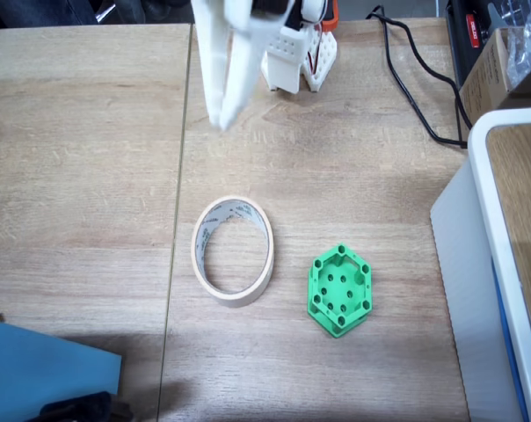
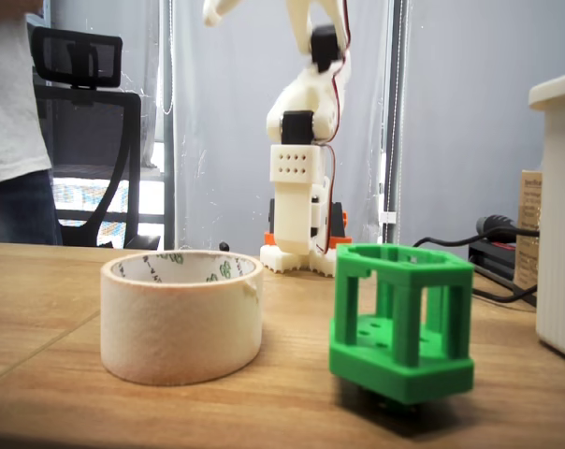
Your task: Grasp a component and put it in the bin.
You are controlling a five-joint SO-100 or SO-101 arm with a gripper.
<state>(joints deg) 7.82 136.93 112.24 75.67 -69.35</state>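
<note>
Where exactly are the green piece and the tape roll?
green piece (image 1: 339,290), a fixed view from above, on its holed inner floor.
tape roll (image 2: 181,323), a fixed view from table level, on its outer beige wall.

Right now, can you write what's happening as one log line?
phase: before grasp | end effector: raised, away from parts | green component: on table, beside tape roll, apart | roll: nothing inside

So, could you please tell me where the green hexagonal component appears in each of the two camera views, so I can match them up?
In a fixed view looking down: the green component lies right of centre in the lower half, just right of the tape roll, apart from it.
In a fixed view at table level: the green component stands in the right foreground, again right of the tape roll.
Shared landmark: the white arm base behind both.
</note>
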